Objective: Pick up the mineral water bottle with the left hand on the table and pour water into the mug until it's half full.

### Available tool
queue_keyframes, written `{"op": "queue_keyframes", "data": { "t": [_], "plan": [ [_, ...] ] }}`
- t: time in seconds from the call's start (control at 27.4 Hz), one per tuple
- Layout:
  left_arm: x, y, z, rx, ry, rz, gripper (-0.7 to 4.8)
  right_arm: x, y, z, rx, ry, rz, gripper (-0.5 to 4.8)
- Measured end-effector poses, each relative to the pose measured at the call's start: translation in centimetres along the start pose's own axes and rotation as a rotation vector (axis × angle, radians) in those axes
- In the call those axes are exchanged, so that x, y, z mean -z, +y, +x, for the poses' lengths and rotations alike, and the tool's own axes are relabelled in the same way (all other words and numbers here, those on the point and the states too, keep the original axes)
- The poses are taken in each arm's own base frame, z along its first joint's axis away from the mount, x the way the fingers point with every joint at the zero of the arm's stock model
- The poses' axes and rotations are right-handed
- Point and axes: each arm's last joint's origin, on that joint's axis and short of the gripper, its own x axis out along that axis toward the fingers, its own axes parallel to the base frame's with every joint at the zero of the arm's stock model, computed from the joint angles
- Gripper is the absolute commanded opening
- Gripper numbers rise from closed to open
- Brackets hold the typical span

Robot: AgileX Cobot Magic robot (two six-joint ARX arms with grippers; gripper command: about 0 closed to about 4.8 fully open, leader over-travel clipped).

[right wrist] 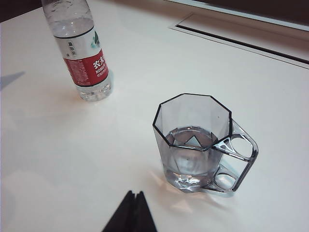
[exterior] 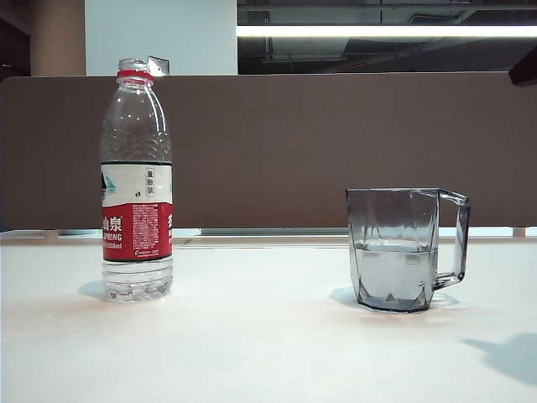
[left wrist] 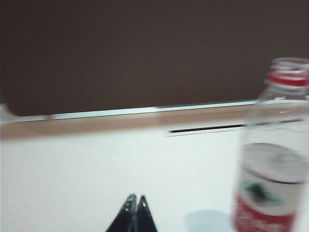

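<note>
The mineral water bottle (exterior: 136,180) stands upright and uncapped on the left of the white table (exterior: 252,336), with only a little water at its base. The smoky-grey faceted mug (exterior: 403,248) stands on the right, about half full, its handle pointing right. Neither gripper shows in the exterior view. My left gripper (left wrist: 135,198) is shut and empty, low over the table, with the bottle (left wrist: 273,154) off to one side and apart from it. My right gripper (right wrist: 134,194) is shut and empty, hovering short of the mug (right wrist: 195,142); the bottle (right wrist: 79,46) stands beyond.
A brown partition (exterior: 277,147) runs along the table's far edge. A long slot (right wrist: 241,41) is cut into the tabletop behind the mug. A dark shadow (exterior: 503,357) falls on the table at the front right.
</note>
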Motion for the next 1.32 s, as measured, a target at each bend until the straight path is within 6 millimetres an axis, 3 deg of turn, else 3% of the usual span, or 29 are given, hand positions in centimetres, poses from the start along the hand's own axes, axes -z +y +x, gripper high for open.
{"op": "queue_keyframes", "data": {
  "t": [0.33, 1.32],
  "plan": [
    [1.4, 1.7, 0.0, -0.123, 0.038, 0.024, -0.06, 0.0, 0.0, 0.0, 0.0, 0.0, 0.0, -0.04],
    [1.6, 1.1, 0.1, -0.104, 0.063, 0.018, -0.06, 0.0, 0.0, 0.0, 0.0, 0.0, 0.0, -0.04]
  ]
}}
